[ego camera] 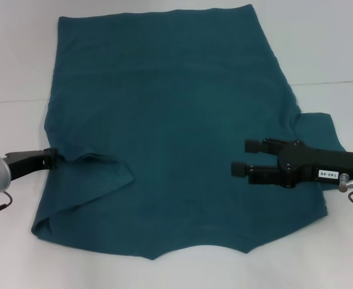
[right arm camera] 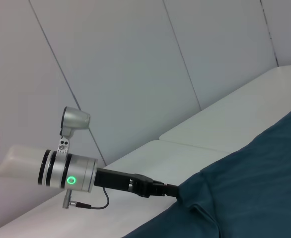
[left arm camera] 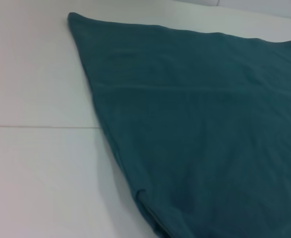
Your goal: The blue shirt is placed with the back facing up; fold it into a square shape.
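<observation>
Right now your blue shirt lies spread across the white bench, plain side up, with its straight hem toward the far edge and the neckline curve at the near edge. Your left hand sits at the shirt's left edge, low and level with the cloth, and its tips meet the fabric just where the left sleeve has been turned in over the body of the shirt; the folded sleeve forms a raised flap with a loose ridge running toward the near left corner. That hand is clamped on the cloth, and the right wrist view (which catches the left hand from across the bench) shows its dark tip pressed into a puckered bit of fabric. Your right hand hovers over the right half of the shirt, fingers apart and pointing toward the middle, holding nothing. Just behind it the right sleeve still lies flat and unfolded, sticking out past the shirt's side. The left wrist view shows only the shirt's smooth back and its long left edge against the bench.
</observation>
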`<state>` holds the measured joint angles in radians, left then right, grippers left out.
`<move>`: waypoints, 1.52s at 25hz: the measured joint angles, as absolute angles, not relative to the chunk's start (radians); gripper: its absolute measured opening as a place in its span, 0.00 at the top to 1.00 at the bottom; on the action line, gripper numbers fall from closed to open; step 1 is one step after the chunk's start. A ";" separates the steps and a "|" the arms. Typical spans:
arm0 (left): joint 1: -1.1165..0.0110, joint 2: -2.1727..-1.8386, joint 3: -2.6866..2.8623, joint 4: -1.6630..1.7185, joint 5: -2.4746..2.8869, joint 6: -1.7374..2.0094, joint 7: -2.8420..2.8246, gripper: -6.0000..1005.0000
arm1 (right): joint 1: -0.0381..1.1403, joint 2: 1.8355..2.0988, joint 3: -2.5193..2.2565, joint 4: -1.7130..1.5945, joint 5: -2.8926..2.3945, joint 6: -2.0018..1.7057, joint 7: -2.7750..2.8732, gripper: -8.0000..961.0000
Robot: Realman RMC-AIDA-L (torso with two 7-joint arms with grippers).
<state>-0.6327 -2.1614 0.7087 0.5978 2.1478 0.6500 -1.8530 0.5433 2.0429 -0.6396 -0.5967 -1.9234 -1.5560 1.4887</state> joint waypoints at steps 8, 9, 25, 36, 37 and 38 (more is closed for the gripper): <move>-0.646 -2.161 0.709 0.639 2.127 0.733 -1.865 0.98 | 0.543 2.044 -0.638 -0.597 -1.924 -1.554 1.483 0.03; -0.649 -2.161 0.709 0.641 2.125 0.741 -1.866 0.98 | 0.542 2.045 -0.638 -0.597 -1.924 -1.553 1.483 0.03; -0.708 -2.163 0.708 0.622 2.112 0.744 -1.877 0.98 | 0.531 2.065 -0.633 -0.594 -1.924 -1.523 1.467 0.03; -0.709 -2.165 0.707 0.617 2.071 0.726 -1.877 0.98 | 0.528 2.082 -0.633 -0.595 -1.924 -1.521 1.453 0.03; -0.710 -2.164 0.707 0.616 2.061 0.722 -1.874 0.98 | 0.528 2.082 -0.633 -0.595 -1.924 -1.521 1.453 0.03; -0.714 -2.164 0.708 0.616 2.053 0.719 -1.872 0.98 | 0.528 2.082 -0.633 -0.595 -1.924 -1.521 1.453 0.03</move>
